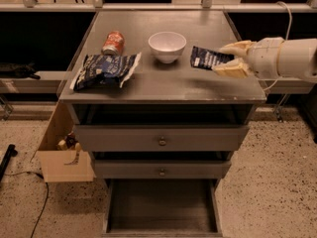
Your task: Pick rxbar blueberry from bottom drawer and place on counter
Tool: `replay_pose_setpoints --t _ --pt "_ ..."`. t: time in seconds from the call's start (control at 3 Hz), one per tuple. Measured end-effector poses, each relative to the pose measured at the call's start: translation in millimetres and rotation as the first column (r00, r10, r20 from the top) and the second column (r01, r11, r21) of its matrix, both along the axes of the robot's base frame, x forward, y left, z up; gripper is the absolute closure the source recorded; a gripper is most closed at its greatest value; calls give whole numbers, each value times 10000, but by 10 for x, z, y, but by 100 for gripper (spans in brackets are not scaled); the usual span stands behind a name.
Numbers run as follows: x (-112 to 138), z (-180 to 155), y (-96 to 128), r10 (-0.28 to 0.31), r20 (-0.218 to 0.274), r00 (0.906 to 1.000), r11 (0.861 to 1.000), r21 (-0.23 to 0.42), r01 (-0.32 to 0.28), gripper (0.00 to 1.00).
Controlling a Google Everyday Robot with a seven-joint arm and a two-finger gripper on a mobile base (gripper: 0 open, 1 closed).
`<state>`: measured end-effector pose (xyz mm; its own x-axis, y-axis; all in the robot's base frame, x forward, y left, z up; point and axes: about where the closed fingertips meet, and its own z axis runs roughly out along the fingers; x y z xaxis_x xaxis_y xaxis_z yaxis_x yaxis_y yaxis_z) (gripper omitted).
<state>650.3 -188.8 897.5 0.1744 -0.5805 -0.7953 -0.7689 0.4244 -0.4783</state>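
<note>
The rxbar blueberry [208,58] is a small flat dark navy bar with white text. My gripper [231,58] is shut on its right end and holds it just above the right side of the counter [168,81]. The arm comes in from the right edge of the view. The bottom drawer [161,207] stands pulled open at the foot of the cabinet, and its grey inside shows nothing in it.
On the counter are a white bowl [167,45], a red can [113,42] lying on its side and a crinkled blue-and-white chip bag [105,70]. Two knobbed drawers [161,140] are closed. A cardboard box [62,150] stands left of the cabinet.
</note>
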Motion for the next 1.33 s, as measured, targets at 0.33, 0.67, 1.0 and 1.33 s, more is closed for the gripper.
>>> replay_pose_setpoints --t 0.33,0.67,1.0,1.33 --pt "-9 121 -121 210 -302 9993 9890 -1455 -252 100" --pt "-62 105 -143 492 -653 9967 9736 -2198 -624 100" --pt "3 -74 204 887 -765 9931 9748 -1980 -1024 100" --pt "4 -136 237 914 -835 9923 9769 -1858 -1056 100"
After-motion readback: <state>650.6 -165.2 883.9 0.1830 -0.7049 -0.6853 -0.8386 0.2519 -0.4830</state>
